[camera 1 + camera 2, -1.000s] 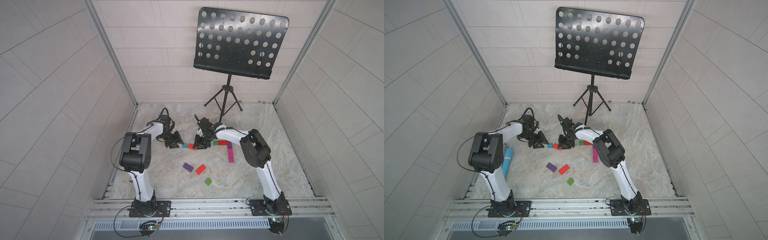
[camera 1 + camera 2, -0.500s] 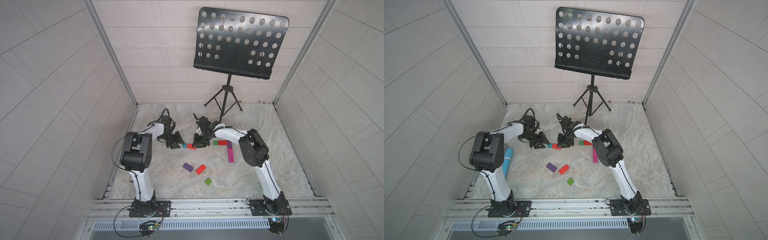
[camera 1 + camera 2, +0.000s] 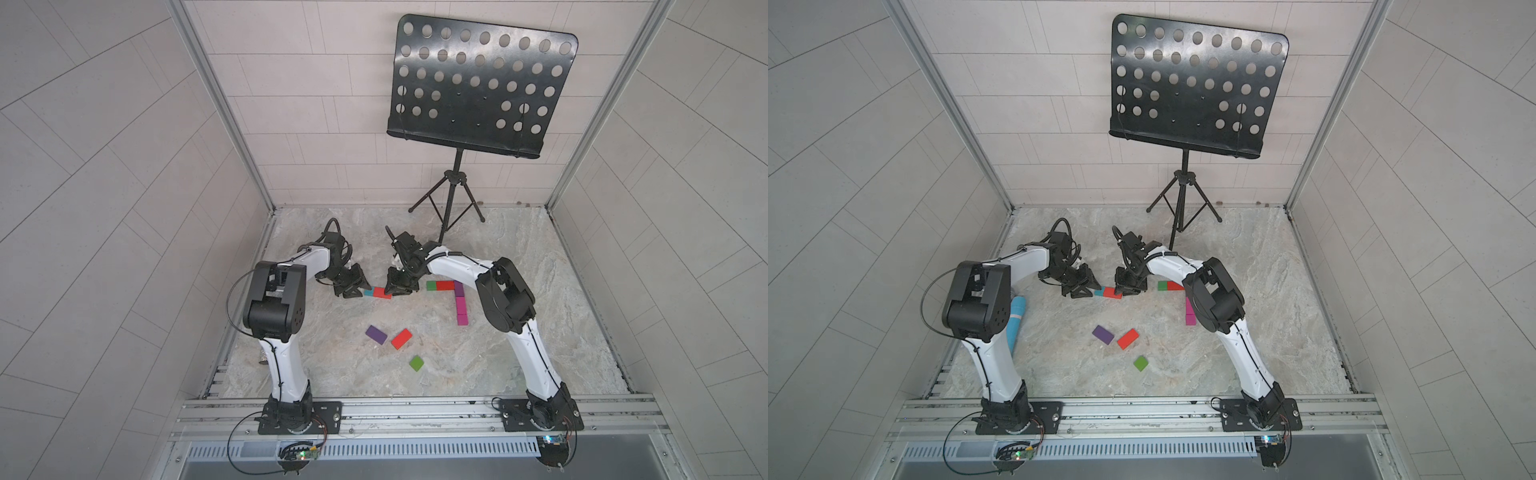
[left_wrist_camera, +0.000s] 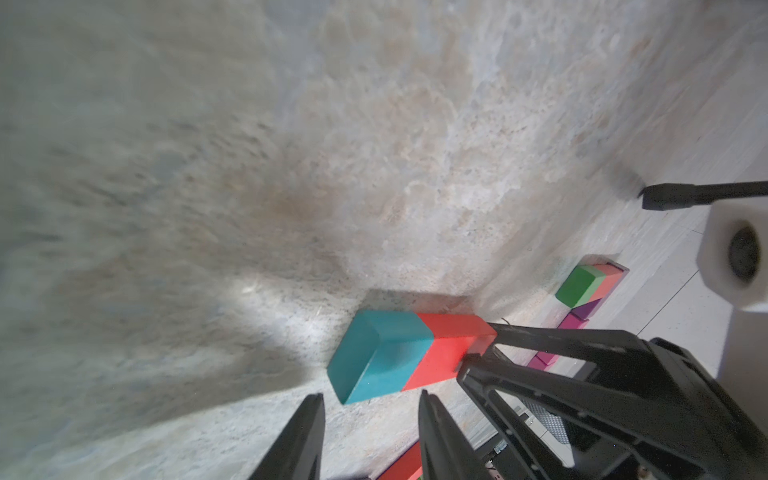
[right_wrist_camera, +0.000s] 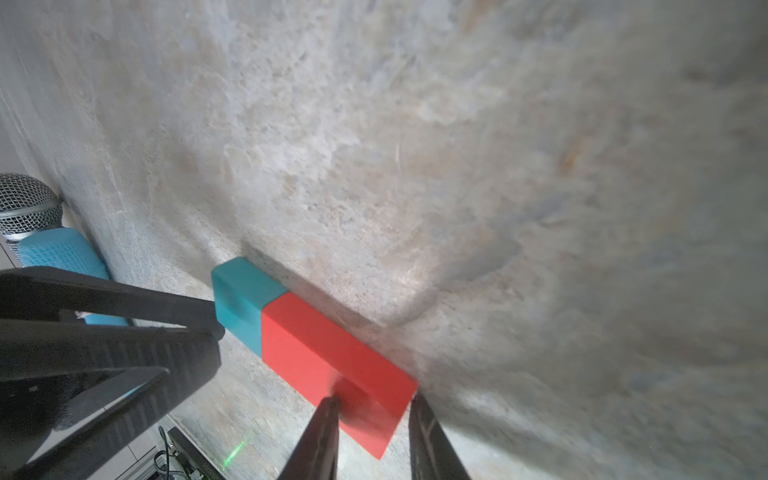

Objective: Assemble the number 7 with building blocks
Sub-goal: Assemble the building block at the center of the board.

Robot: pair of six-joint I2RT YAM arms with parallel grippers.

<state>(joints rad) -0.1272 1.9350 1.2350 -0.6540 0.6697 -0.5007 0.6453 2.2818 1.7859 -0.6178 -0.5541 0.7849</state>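
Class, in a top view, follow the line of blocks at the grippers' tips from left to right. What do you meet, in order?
left gripper → teal block → loose red block → right gripper → green block → red bar block → purple corner block

White tubes and chunky black joint housings on the left arm [image 3: 286,365] and right arm [image 3: 536,357]; thin black cables [image 3: 228,301] looping, screwed black base plates [image 3: 324,411].
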